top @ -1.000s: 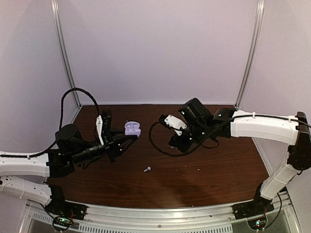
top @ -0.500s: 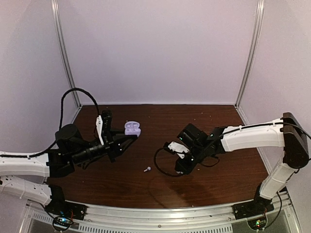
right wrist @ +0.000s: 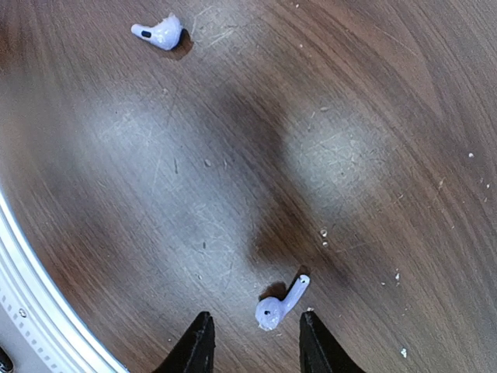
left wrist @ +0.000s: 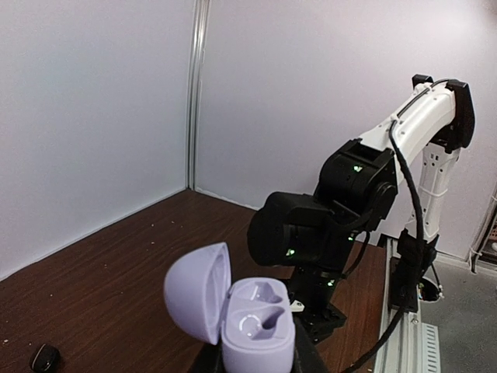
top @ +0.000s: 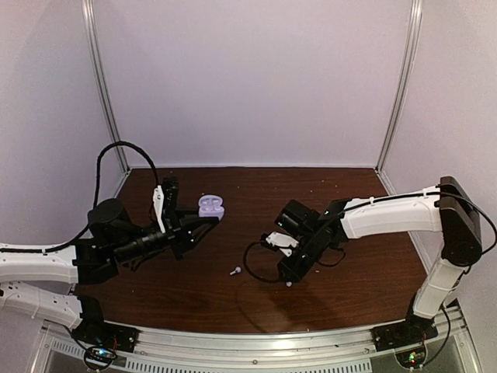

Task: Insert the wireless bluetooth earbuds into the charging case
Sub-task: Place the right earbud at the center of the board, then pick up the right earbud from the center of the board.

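My left gripper (top: 208, 216) is shut on the lilac charging case (top: 211, 206), held above the table's left back part. In the left wrist view the case (left wrist: 256, 326) stands upright between the fingers with its lid (left wrist: 198, 291) swung open to the left and two sockets facing up. My right gripper (top: 289, 278) hangs low over the table's middle, pointing down. Its jaws (right wrist: 256, 338) are open, with a white stemmed earbud (right wrist: 281, 303) lying on the wood between the fingertips, touching neither. A second white earbud (right wrist: 159, 33) lies further off, also seen from above (top: 235, 271).
A small black part of my left gripper shows left of the case. The right arm (left wrist: 326, 225) fills the space behind the case. A metal rail (right wrist: 15, 295) borders the table's near edge. White walls and frame posts (top: 105, 93) close the back.
The right arm has swung from the back middle towards the near middle and dropped low over an earbud, and its jaws have opened. The left arm and case have stayed still.
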Tool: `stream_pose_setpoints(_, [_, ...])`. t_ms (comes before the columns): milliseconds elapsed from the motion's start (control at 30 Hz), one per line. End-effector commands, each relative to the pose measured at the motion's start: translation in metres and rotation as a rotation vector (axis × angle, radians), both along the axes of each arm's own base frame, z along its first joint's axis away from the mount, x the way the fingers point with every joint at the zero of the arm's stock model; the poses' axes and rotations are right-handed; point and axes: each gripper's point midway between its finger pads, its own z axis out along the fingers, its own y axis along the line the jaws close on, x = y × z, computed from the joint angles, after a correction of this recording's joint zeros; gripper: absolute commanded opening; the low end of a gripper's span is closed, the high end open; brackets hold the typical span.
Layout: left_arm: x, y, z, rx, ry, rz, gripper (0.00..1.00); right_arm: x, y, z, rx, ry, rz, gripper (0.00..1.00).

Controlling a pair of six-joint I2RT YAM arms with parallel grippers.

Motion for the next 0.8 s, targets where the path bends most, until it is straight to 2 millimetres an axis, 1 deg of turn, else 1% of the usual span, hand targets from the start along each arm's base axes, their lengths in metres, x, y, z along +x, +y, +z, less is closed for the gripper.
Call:
stream_pose_setpoints(0, [0.0, 0.003, 0.028, -0.053, -0.055, 0.009, 0.0, 0.003, -0.004, 0.004, -0.079, -0.014, 0.014, 0.38])
stream_pose_setpoints(100, [0.0, 0.003, 0.027, -0.051, -0.054, 0.006, 0.0, 0.002, -0.003, 0.007, -0.146, -0.054, 0.073, 0.37])
stream_pose_setpoints(133, [0.0, 0.003, 0.027, -0.049, -0.052, 0.004, 0.0, 0.002, -0.007, 0.005, -0.177, -0.06, 0.076, 0.36])
stream_pose_setpoints(233, [-0.001, 0.004, 0.028, -0.052, -0.051, 0.003, 0.0, 0.003, -0.014, -0.001, -0.215, -0.057, 0.031, 0.36])
stream_pose_setpoints(300, [-0.001, 0.005, 0.028, -0.054, -0.053, 0.01, 0.0, 0.002, -0.014, -0.002, -0.186, -0.054, -0.019, 0.4])
stream_pose_setpoints(333, [0.0, 0.006, 0.028, -0.055, -0.051, 0.013, 0.0, 0.002, -0.013, -0.001, -0.157, -0.059, -0.054, 0.43])
stream_pose_setpoints(433, [0.0, 0.007, 0.028, -0.06, -0.049, 0.017, 0.0, 0.003, -0.005, 0.006, -0.02, -0.08, -0.148, 0.44])
stream_pose_setpoints(500, [0.0, 0.008, 0.028, -0.068, -0.048, 0.019, 0.0, 0.005, 0.003, 0.02, 0.118, -0.114, -0.215, 0.45])
stream_pose_setpoints(533, [0.0, 0.008, 0.028, -0.07, -0.047, 0.02, 0.0, 0.007, 0.005, 0.032, 0.194, -0.139, -0.244, 0.45])
stream_pose_setpoints(567, [0.0, 0.008, 0.027, -0.071, -0.046, 0.021, 0.0, 0.009, 0.005, 0.04, 0.254, -0.164, -0.274, 0.45])
stream_pose_setpoints(667, [0.001, 0.009, 0.027, -0.075, -0.046, 0.025, 0.0, 0.015, -0.003, 0.052, 0.354, -0.238, -0.332, 0.46])
stream_pose_setpoints(767, [0.001, 0.009, 0.027, -0.08, -0.049, 0.025, 0.0, 0.016, -0.01, 0.052, 0.39, -0.286, -0.363, 0.46])
